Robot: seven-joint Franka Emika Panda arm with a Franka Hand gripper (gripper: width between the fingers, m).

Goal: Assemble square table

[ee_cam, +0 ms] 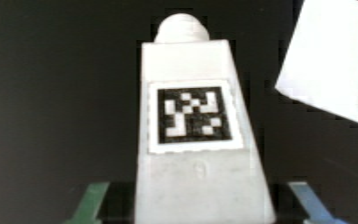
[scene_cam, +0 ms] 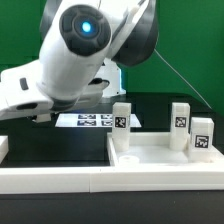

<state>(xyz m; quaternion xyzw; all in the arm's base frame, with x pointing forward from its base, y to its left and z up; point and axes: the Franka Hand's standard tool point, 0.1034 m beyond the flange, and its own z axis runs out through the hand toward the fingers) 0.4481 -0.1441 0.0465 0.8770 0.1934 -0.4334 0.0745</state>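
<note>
In the wrist view a white leg (ee_cam: pixel 197 110) with a black-and-white tag runs lengthwise away from my gripper (ee_cam: pixel 202 197) over the black surface, rounded tip farthest off. My gripper is shut on the leg's near end, with a green finger (ee_cam: pixel 99 200) on one side and a blue one on the other. In the exterior view the white square table top (scene_cam: pixel 150 155) lies at the right. Three tagged legs stand upright on it (scene_cam: pixel 122 117) (scene_cam: pixel 180 115) (scene_cam: pixel 202 135). My own arm (scene_cam: pixel 70 60) hides most of the gripper and the held leg there.
The marker board (scene_cam: pixel 85 120) lies flat behind the table top, and its corner (ee_cam: pixel 336 60) shows beside the held leg in the wrist view. A long white rail (scene_cam: pixel 60 180) borders the black surface along the front.
</note>
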